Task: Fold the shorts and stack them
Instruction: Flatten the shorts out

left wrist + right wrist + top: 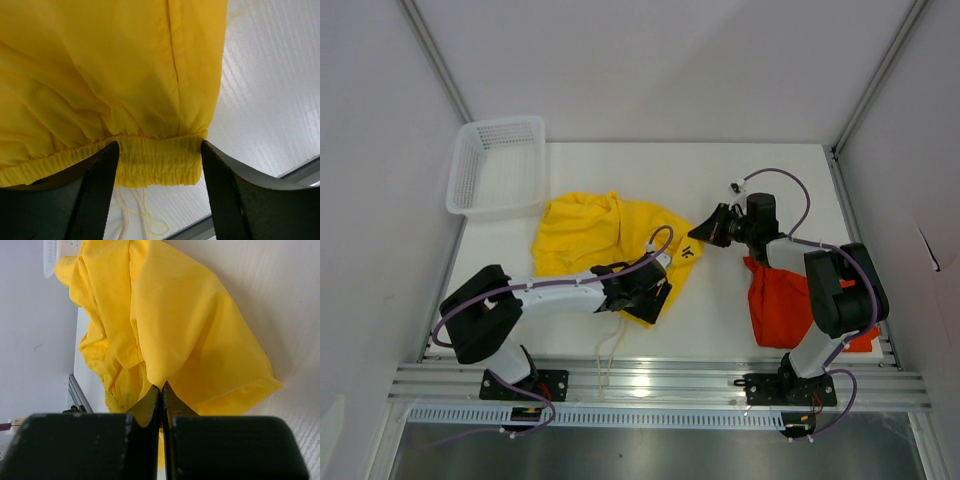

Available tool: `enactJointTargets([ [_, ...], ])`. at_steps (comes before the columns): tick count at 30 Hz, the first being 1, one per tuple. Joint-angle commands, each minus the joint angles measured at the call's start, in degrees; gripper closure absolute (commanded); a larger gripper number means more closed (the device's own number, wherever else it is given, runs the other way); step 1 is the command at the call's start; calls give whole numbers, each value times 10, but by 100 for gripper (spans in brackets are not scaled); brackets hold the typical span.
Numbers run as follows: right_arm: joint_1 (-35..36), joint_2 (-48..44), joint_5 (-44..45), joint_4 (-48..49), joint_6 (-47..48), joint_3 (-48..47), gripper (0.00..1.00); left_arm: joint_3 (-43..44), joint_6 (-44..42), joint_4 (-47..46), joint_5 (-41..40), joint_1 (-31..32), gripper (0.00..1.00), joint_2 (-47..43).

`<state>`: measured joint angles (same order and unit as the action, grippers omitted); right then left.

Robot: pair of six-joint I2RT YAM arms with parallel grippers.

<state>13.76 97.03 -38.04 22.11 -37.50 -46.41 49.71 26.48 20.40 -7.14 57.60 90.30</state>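
Fingers (95,190) of my left gripper (159,150) stand nearest the lens in the left wrist view. They are spread wide, with the elastic waistband (160,162) of the yellow shorts (100,65) lying between them. Both inner faces meet the cloth, but nothing is clamped. A white drawstring (135,210) trails below onto the table (270,90).

Right wrist view: my right gripper (161,387) is pressed together, pinching a fold of the same yellow cloth, which rises to a peak at the tips.

Top view: the yellow shorts lie crumpled mid-table. My left gripper is at their near edge and my right gripper at their right corner, near the black logo (688,252). The orange-red shorts (775,300) lie bunched below my right arm, with no gripper on them. A white basket (495,165) sits at the far left corner.

Assessment: the step in hand is securing the yellow shorts by the waistband so they can be spread flat. No fold is made and nothing is stacked. The next move calls for my left jaws to clamp the waistband firmly, then for both arms to draw apart evenly so the cloth flattens without slipping free.
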Motion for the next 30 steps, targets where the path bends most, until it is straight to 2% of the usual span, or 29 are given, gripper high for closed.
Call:
enactJointTargets([
  [1, 3, -2, -3, 9, 10, -18, 100, -13, -8, -21, 36, -1, 33, -1],
  [4, 4, 0, -1, 8, 11, -18, 100, -15, -5, -20, 35, -2, 46, -1],
  [6, 2, 2, -3, 8, 11, -20, 100, -12, 0, -6, 20, 2, 47, -1],
  [9, 3, 3, -2, 7, 13, -20, 100, 2, 6, 18, -16, 17, 43, -5],
  [12, 3, 3, -2, 5, 13, -20, 100, 6, 3, 18, -16, 28, 50, -11],
  [14, 3, 3, -2, 5, 13, -20, 100, 13, 9, 35, -33, 36, 50, -7],
  [16, 2, 3, -1, 3, 14, -20, 100, 27, 16, 58, -68, 44, 47, -5],
  [18, 2, 4, -1, 3, 15, -21, 100, 33, 21, 67, -83, 55, 36, -3],
  [19, 2, 4, -2, 3, 15, -21, 100, 33, 22, 67, -84, 58, 35, -4],
  [26, 2, 7, -5, 1, 14, -23, 100, 30, 29, 55, -80, 75, 35, -10],
  [29, 2, 7, -6, 1, 14, -23, 100, 30, 31, 54, -86, 75, 37, 4],
  [30, 2, 7, -6, 1, 15, -23, 100, 30, 31, 53, -86, 75, 41, 7],
])
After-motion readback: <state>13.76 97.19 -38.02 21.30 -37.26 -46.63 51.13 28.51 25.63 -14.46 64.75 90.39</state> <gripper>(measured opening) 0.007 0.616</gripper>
